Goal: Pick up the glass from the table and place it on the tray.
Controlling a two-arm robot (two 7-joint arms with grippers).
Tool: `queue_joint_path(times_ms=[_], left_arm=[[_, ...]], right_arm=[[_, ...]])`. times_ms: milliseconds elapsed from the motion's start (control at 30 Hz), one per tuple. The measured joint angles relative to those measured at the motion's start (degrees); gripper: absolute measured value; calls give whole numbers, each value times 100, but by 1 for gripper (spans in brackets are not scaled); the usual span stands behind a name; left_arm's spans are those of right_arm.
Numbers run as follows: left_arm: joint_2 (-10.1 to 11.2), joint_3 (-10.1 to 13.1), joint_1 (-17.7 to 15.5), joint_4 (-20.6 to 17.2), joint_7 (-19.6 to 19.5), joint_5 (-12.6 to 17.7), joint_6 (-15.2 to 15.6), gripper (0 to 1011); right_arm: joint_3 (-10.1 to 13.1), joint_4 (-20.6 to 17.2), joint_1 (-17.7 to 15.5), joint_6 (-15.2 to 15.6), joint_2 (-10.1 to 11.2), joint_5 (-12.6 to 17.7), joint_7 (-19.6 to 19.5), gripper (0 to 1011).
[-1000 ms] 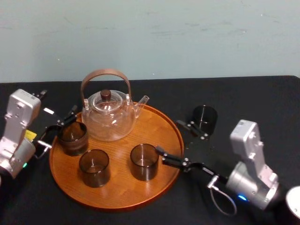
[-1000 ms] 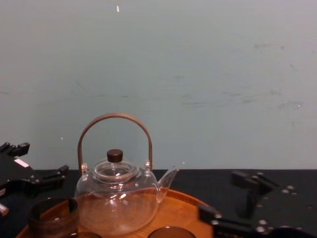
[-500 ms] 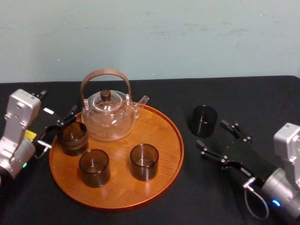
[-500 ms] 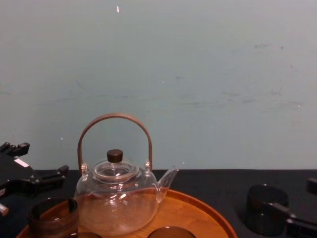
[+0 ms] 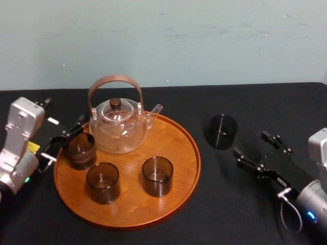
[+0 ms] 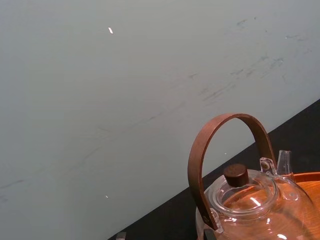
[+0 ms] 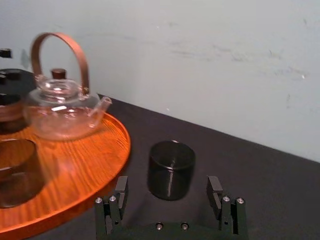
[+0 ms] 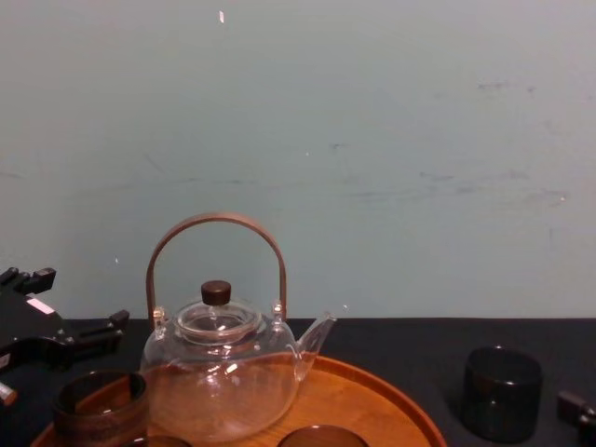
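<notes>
Though near, glass (image 5: 223, 131) beyond right hand (image 5: 251, 143)

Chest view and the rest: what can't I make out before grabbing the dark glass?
Chest view: right edge cuts off the open right claw by the dark glass.
Chest view: bottom edge cuts off the tray's front glasses.
Left wrist view: bottom edge cuts off the teapot's base.
Head view: left claw touching its nearest glass? Unclear.
</notes>
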Motion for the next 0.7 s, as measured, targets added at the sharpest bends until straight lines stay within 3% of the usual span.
queue_joint_path(times_ms=[333,700], left_arm=[[0,0,0,0,0,0,0,1001],[0,0,0,0,0,0,0,1001]], right_arm=[[-27,629,569,249,-159,-94,42,1002],[-253,1377,1236,315,-332,-240,202,1002]])
